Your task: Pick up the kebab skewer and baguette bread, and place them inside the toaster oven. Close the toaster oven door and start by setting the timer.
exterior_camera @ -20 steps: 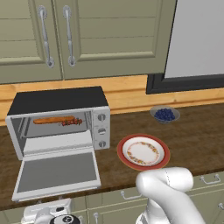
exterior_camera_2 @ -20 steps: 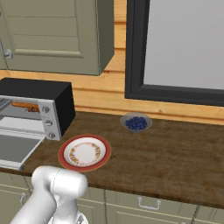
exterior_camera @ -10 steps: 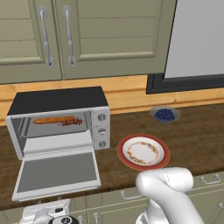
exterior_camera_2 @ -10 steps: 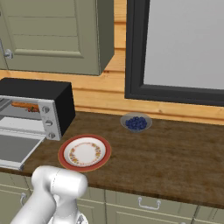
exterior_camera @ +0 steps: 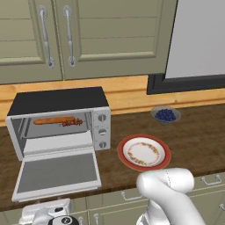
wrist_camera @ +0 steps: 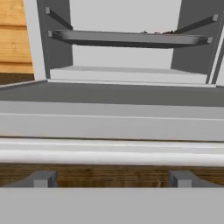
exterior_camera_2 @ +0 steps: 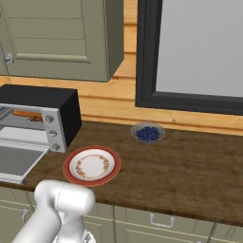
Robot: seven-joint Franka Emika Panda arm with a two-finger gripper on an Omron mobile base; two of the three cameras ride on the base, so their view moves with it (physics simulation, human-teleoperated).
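Kitchen counter (exterior_camera: 193, 132) with a silver toaster oven (exterior_camera: 59, 121) at the left, its toaster oven door (exterior_camera: 57, 172) dropped flat open. Inside on the rack lie the baguette bread (exterior_camera: 53, 120) and, at its right end, the kebab skewer (exterior_camera: 73, 123). Beside the oven sits a red-rimmed plate (exterior_camera: 144, 152); farther back, a bowl of blueberries (exterior_camera: 165, 115). The gripper (wrist_camera: 112, 179), fingers spread wide and holding nothing, faces the door's bar handle (wrist_camera: 112, 155)

— What sort of place is this?
— A home kitchen: sage-green panelled wall cabinets (exterior_camera: 79, 37), a dark wooden countertop (exterior_camera_2: 190, 175), and a boxy silver toaster oven (exterior_camera: 61, 121) beside a red-rimmed plate (exterior_camera: 144, 152).
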